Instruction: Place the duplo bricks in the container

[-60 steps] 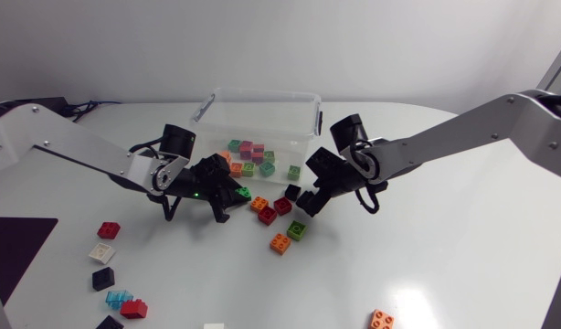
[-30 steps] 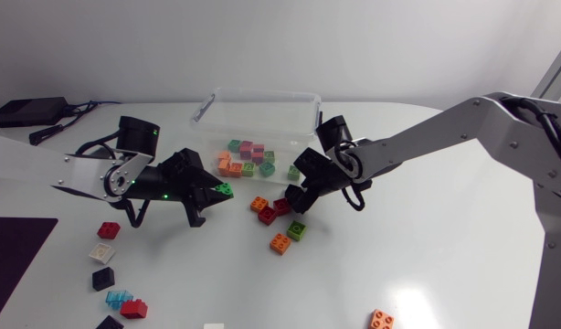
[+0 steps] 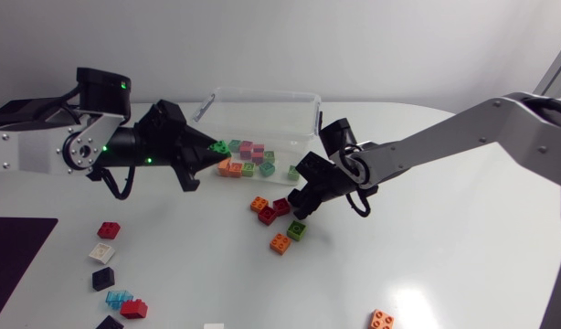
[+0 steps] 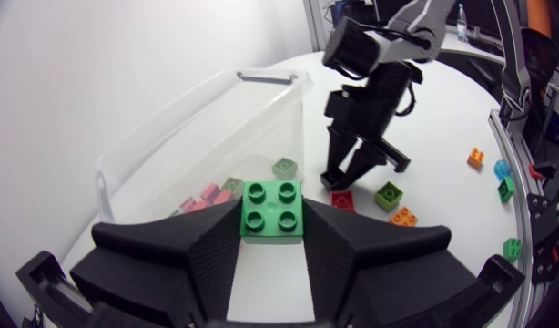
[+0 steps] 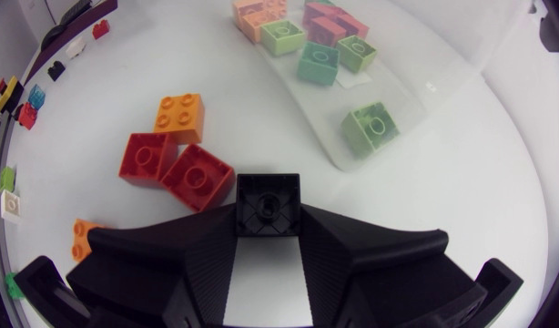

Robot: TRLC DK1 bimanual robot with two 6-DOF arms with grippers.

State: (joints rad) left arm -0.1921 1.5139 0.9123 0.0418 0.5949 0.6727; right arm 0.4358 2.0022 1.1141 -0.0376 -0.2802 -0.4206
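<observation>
Left jaws, parted one brick wide, clamp a green four-stud duplo brick [image 4: 271, 208] at the left end of the clear plastic container [image 3: 262, 92]. Right jaws grip a small black brick [image 5: 269, 202] above the white surface [image 3: 427, 247], near red bricks [image 5: 198, 176].

Silver-grey L arm [image 3: 43, 151] is holding roughly level from the left edge, its matte black wedge-fingered L gripper [image 3: 210, 146] pinching a green four-stud brick [image 4: 270, 208] btwn both fingers. Silver-grey R arm [image 3: 463, 132] is angling down, its matte black R gripper [image 3: 303, 203] clamping a small black brick [image 5: 268, 202].
</observation>
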